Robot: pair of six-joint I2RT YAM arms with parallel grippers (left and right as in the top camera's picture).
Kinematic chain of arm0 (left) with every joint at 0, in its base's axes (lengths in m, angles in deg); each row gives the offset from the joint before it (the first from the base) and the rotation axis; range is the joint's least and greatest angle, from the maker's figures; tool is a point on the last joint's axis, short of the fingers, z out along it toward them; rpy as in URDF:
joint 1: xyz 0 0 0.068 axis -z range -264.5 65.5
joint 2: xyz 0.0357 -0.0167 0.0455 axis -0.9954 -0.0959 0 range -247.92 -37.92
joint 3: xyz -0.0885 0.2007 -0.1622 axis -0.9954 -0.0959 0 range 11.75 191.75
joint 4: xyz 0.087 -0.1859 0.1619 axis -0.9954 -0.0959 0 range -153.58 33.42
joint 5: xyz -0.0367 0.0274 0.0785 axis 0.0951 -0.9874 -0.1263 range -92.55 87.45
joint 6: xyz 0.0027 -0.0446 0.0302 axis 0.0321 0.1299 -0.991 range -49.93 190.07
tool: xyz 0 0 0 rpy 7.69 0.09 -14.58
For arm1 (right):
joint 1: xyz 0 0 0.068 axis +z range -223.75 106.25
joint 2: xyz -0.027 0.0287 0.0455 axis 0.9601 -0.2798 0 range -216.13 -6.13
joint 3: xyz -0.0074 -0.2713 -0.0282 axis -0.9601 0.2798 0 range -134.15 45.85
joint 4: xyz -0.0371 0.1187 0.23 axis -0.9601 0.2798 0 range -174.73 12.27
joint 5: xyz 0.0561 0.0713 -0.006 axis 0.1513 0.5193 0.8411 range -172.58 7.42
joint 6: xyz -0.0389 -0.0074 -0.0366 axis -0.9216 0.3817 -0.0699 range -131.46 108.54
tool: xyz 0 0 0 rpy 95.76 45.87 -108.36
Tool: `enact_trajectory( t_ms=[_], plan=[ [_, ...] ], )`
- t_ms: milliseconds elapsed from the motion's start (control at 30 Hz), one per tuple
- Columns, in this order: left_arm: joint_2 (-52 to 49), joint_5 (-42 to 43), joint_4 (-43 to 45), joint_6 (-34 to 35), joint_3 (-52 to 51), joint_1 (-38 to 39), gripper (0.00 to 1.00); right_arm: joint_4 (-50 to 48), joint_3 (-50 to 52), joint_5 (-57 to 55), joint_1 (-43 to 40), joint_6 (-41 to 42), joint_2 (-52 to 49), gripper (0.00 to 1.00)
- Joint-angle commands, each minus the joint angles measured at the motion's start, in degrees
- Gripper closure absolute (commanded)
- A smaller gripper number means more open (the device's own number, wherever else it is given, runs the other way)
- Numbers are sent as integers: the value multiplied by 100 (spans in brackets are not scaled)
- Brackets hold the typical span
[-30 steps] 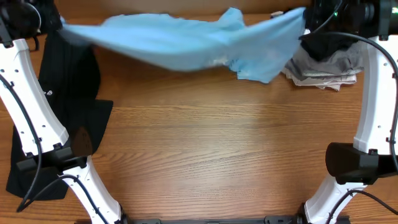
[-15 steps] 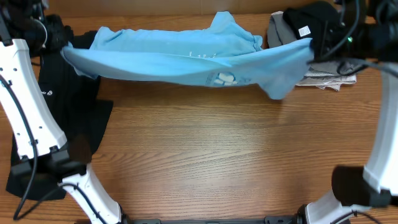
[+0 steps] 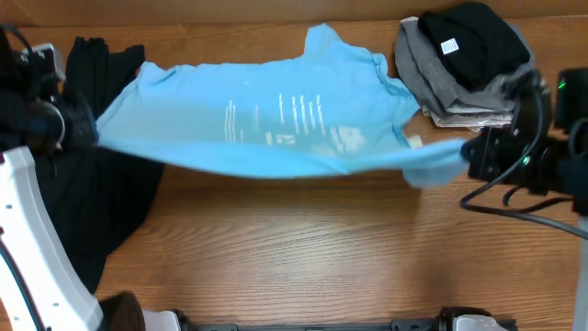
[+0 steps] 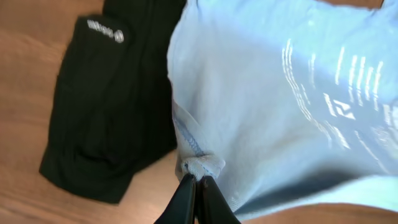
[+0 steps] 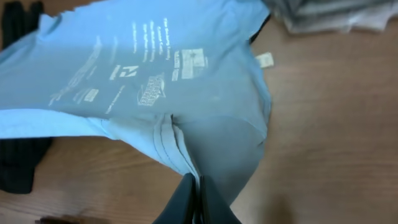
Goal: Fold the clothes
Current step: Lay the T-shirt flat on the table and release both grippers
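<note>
The light blue T-shirt [image 3: 276, 124] with white lettering hangs stretched across the far half of the table, held up between both grippers. My left gripper [image 3: 84, 129] is shut on its left hem corner, seen in the left wrist view [image 4: 198, 179]. My right gripper [image 3: 467, 154] is shut on the shirt's near sleeve, seen in the right wrist view [image 5: 198, 180]. The long black garment [image 3: 101, 175] with a small white logo [image 4: 104, 31] lies on the table at the left, partly under the shirt.
A pile of grey, beige and black garments [image 3: 464, 64] sits at the back right corner. The wooden table [image 3: 303, 248] shows bare wood in front of the shirt. Cables trail from the right arm near the right edge.
Both grippers have moved toward the near side with the shirt. The shirt has opened out and now shows its lettering. The pile at back right is uncovered.
</note>
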Motion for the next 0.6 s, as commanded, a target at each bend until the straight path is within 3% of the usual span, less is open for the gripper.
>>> enact_trajectory(
  t_ms=[0,300,567],
  plan=[
    [179,-122,17,-37,-756,-24,96,-125,691,-2,26,114,315,96],
    [1047,-297,459,387,-2577,-26,96,-450,2293,26,26,708,1082,96],
    [1410,-931,1113,981,-3707,-26,96,-1019,3123,39,26,772,1001,96]
  ],
)
